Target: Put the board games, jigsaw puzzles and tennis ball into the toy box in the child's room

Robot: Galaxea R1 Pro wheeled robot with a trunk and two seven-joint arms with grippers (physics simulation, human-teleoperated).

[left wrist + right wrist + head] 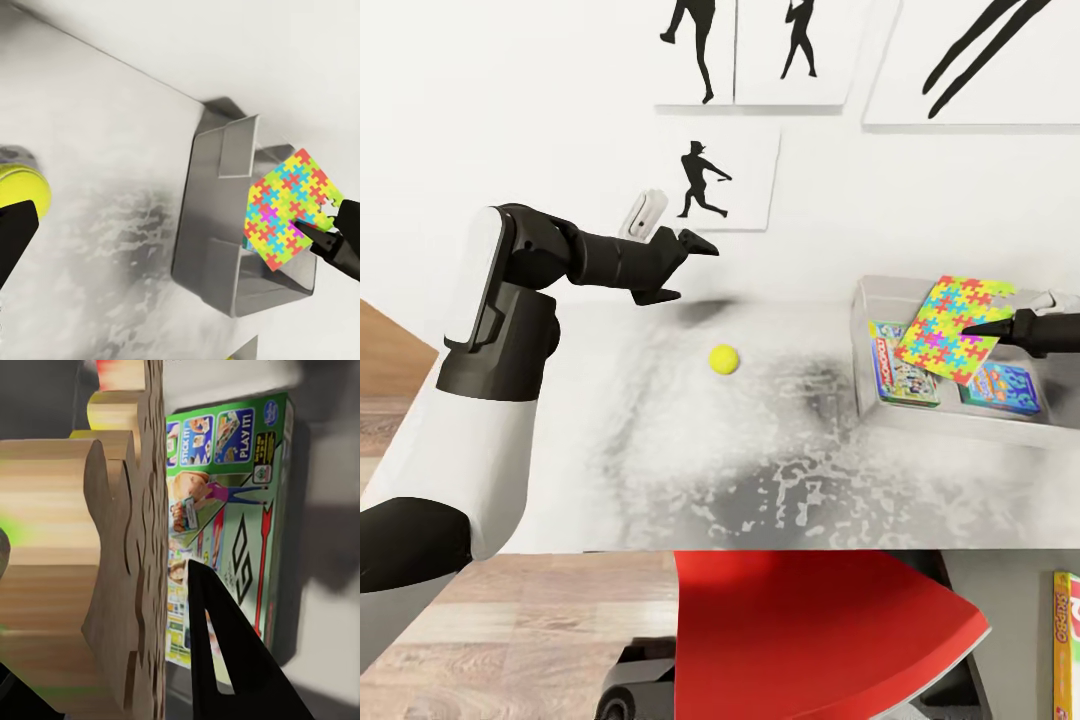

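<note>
On the light-grey table lies the tennis ball. Just behind and above it my left gripper hovers open and empty. The toy box stands at the right, and holds a green-white-red board game and a blue board game. My right gripper is shut on a jigsaw puzzle, which hangs tilted over the box. In the right wrist view its plain underside shows edge-on.
A red chair is tucked under the table's front edge. The yellow-red-green board game shows at the lower right edge, below table level. Framed silhouette pictures hang on the white wall behind the table.
</note>
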